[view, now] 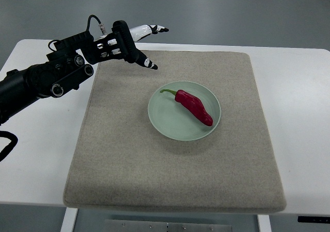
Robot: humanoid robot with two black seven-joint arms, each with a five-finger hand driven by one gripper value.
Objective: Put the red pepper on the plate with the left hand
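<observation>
Our left hand (135,42) hovers released, holding nothing; the pepper (194,107) lies on the plate (164,123), light, glossy, probably slippery, best gripped mid-body.

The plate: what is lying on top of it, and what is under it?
A red pepper lies on the plate. Under it is the beige mat; the covered mat part is hidden.

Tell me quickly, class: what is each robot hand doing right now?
Left hand: open, fingers extended, holding nothing; the red pepper lies on the plate.
Right hand: not in view.
</observation>
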